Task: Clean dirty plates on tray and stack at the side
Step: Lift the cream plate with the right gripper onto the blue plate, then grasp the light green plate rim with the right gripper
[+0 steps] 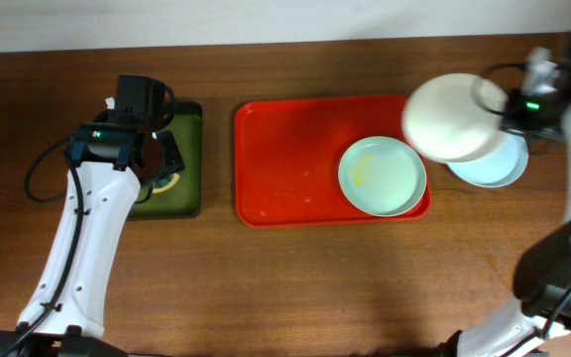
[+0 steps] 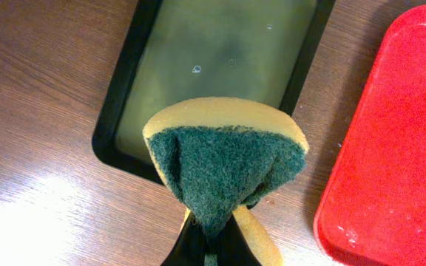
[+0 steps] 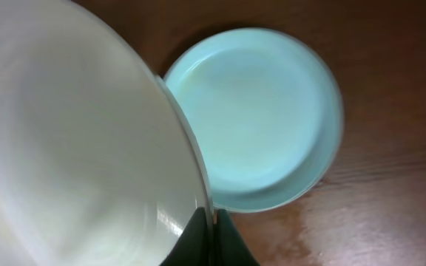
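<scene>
The red tray (image 1: 285, 159) lies mid-table and holds one mint-blue plate (image 1: 383, 176) with a yellowish smear at its right end. My right gripper (image 1: 509, 104) is shut on the rim of the cream-white plate (image 1: 449, 117), held in the air above the tray's right edge; in the right wrist view the gripper (image 3: 211, 222) pinches that plate (image 3: 72, 148). A second mint-blue plate (image 1: 492, 164) rests on the table right of the tray and shows below in the right wrist view (image 3: 257, 118). My left gripper (image 2: 211, 240) is shut on a green-and-yellow sponge (image 2: 224, 162) above the dark green tray (image 2: 213, 59).
The dark green tray (image 1: 181, 169) sits left of the red tray, whose edge shows in the left wrist view (image 2: 390, 148). Bare wooden table lies in front. A wall edge runs along the back.
</scene>
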`<act>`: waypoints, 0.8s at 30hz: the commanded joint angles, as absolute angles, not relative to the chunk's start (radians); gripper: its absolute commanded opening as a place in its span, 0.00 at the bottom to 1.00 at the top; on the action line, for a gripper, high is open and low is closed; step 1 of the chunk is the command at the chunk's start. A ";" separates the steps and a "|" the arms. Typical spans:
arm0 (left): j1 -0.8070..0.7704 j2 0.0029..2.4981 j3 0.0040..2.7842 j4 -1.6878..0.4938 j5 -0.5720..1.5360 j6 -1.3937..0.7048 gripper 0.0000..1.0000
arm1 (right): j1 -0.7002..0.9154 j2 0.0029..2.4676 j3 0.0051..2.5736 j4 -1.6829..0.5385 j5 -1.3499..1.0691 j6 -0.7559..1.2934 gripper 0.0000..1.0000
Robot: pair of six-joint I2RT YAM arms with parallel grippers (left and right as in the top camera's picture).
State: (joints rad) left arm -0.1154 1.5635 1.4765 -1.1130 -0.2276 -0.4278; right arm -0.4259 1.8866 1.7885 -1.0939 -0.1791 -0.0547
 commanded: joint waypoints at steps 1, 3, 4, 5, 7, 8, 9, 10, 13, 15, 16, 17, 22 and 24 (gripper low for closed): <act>-0.113 1.555 1.473 -1.104 -0.191 -0.433 0.00 | -0.594 1.940 1.752 -1.047 -0.281 -0.043 0.04; -0.113 1.555 1.473 -1.092 -0.179 -0.432 0.00 | -0.649 1.987 1.750 -0.990 -0.279 -0.043 0.04; -0.113 1.555 1.473 -1.092 -0.179 -0.432 0.00 | -0.649 2.010 1.750 -0.971 -0.278 -0.042 0.04; -0.113 1.555 1.473 -1.092 -0.179 -0.432 0.00 | -0.641 2.036 1.750 -0.955 -0.277 -0.043 0.04; -0.113 1.555 1.473 -1.091 -0.179 -0.432 0.00 | -0.616 2.078 1.750 -0.928 -0.278 -0.044 0.25; -0.113 1.555 1.473 -1.089 -0.179 -0.432 0.00 | -0.608 2.081 1.750 -0.926 -0.281 -0.044 0.25; -0.113 1.555 1.473 -1.089 -0.179 -0.432 0.00 | -0.601 2.080 1.750 -0.926 -0.281 -0.044 0.28; -0.113 1.555 1.473 -1.088 -0.179 -0.432 0.00 | -0.589 2.071 1.752 -0.931 -0.296 -0.043 0.44; -0.113 1.555 1.473 -1.089 -0.179 -0.432 0.00 | -0.542 1.980 1.765 -0.993 -0.447 -0.043 0.53; -0.113 1.555 1.473 -1.089 -0.179 -0.432 0.00 | -0.461 1.949 1.765 -1.041 -0.484 -0.053 0.54; -0.113 1.555 1.473 -1.090 -0.179 -0.432 0.00 | -0.398 1.954 1.762 -1.061 -0.448 -0.097 0.53; -0.113 1.555 1.473 -1.090 -0.179 -0.432 0.00 | -0.340 1.964 1.753 -1.064 -0.378 -0.136 0.53; -0.113 1.555 1.473 -1.094 -0.179 -0.432 0.00 | -0.097 2.038 1.667 -0.976 -0.125 -0.297 0.53; -0.113 1.555 1.473 -1.094 -0.179 -0.432 0.00 | -0.064 2.068 1.658 -0.946 -0.120 -0.329 0.50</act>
